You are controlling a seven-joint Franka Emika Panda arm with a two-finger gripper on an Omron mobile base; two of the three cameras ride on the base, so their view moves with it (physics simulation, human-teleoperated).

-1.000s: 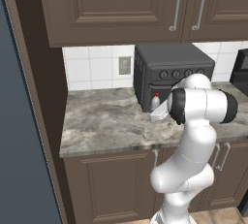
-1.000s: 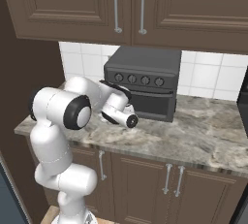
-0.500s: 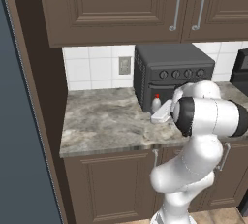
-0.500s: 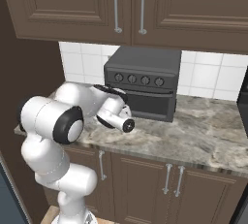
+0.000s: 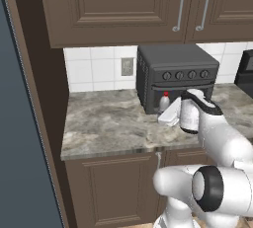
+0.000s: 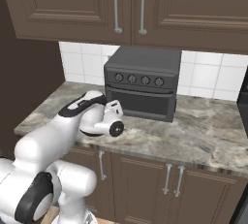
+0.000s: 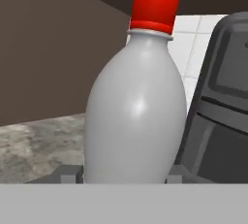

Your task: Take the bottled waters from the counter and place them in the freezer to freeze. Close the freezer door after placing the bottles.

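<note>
Your arm is reaching forward and low over the counter [image 5: 108, 128], wrist bent toward the toaster oven [image 5: 175, 74]. Your gripper [image 7: 127, 172] is pinching the red-capped bottle [image 7: 138, 102] at its base, one finger [image 7: 65, 173] on each side. The bottle is held upright just off the counter, long axis vertical, cap pointing up, just beside the toaster oven's front.

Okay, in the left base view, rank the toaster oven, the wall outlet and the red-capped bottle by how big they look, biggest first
1. Toaster oven, by far the largest.
2. Wall outlet.
3. Red-capped bottle, though the hand covers its lower part, so its rank against the outlet is unsure.
</note>
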